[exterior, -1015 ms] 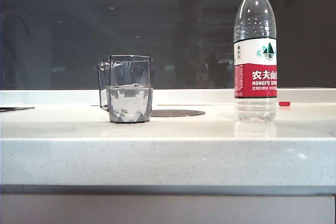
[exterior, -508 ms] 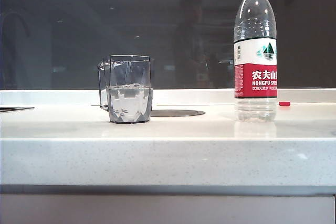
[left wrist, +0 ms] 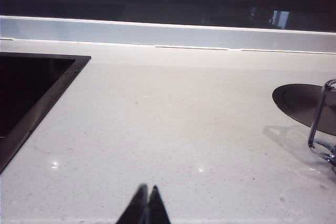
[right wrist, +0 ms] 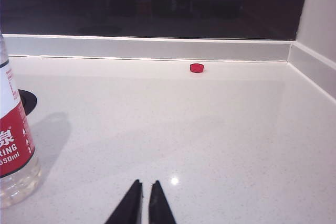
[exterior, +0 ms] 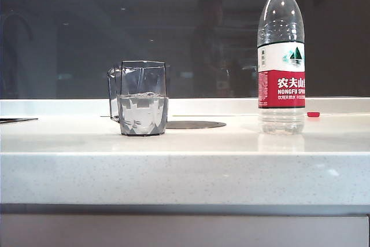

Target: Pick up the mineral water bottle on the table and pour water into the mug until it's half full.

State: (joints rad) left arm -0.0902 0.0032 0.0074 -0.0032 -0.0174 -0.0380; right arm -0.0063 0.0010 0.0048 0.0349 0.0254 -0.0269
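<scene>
The mug point(exterior: 143, 105) stands on the table point(exterior: 185, 172) left of centre, with clear water point(exterior: 142, 115) up to about half its height. The mineral water bottle point(exterior: 281, 56) stands upright at the right with no cap on. Neither gripper shows in the exterior view. My left gripper point(left wrist: 146, 188) hovers low over bare table, shut and holding nothing, with the mug's handle point(left wrist: 318, 124) off to one side. My right gripper point(right wrist: 146, 183) is shut with a thin slit between its tips and holds nothing. The bottle point(right wrist: 13, 145) stands apart from it at the frame's edge.
A red bottle cap point(exterior: 313, 114) point(right wrist: 197, 67) lies near the back ledge, right of the bottle. A flat dark round disc point(exterior: 195, 124) point(left wrist: 304, 106) sits in the table behind the mug. A black sunken panel point(left wrist: 26, 87) lies on the left side. A side wall point(right wrist: 315, 61) borders the right.
</scene>
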